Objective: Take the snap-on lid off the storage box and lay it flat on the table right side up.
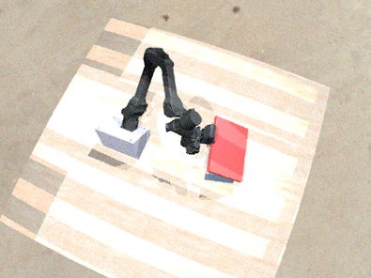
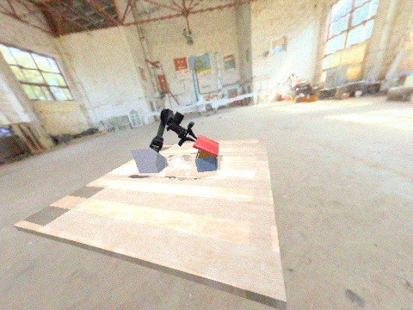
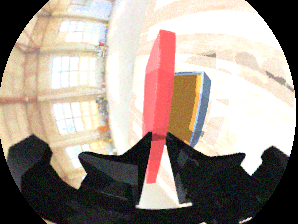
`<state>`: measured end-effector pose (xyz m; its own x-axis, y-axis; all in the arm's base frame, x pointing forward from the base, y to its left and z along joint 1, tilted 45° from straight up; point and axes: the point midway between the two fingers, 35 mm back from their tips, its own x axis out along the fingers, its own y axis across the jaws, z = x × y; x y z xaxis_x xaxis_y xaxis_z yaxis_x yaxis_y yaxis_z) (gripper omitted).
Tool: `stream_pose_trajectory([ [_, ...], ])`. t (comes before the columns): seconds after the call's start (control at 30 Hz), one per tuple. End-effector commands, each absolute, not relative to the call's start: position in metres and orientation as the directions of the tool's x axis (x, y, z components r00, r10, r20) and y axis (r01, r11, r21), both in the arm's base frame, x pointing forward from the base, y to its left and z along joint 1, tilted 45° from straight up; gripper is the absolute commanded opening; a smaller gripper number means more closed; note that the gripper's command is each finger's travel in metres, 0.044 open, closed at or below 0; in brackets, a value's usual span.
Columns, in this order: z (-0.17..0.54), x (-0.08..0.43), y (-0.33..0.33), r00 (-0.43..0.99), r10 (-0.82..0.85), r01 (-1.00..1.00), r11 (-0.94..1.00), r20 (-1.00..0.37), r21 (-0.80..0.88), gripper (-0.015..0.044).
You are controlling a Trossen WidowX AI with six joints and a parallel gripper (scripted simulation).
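The red lid [image 1: 229, 151] [image 2: 207, 145] [image 3: 160, 95] is tilted over the blue storage box [image 1: 219, 178] [image 2: 206, 164] [image 3: 204, 110]. Its edge on the arm's side is raised clear of the box, and its far edge is low, at or just above the box's far rim; whether it touches there I cannot tell. The box stands on the table, and its yellow-brown inside shows through the gap in the wrist view. My gripper [image 3: 158, 134] is shut on the lid's raised edge. In the top view the fingertips are partly hidden by the wrist.
A grey-lilac block [image 1: 124, 139] [image 2: 148, 161] stands beside the arm's base, on the other side of the arm from the box. The wooden table [image 1: 167, 256] [image 2: 172, 224] carries all of these; its right edge lies beyond the box.
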<state>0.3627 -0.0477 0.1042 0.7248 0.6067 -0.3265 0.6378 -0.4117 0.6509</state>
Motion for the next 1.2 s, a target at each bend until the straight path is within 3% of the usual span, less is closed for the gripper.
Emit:
stream_pose_trajectory([
  [0.0, 0.114, 0.365, -0.054, 0.732, 0.603, 0.624, -0.406, -0.318, 0.667, 0.0],
  [1.17, 0.14, 0.357, -0.061, 0.731, 0.603, 0.625, -0.406, -0.319, 0.666, 0.0],
])
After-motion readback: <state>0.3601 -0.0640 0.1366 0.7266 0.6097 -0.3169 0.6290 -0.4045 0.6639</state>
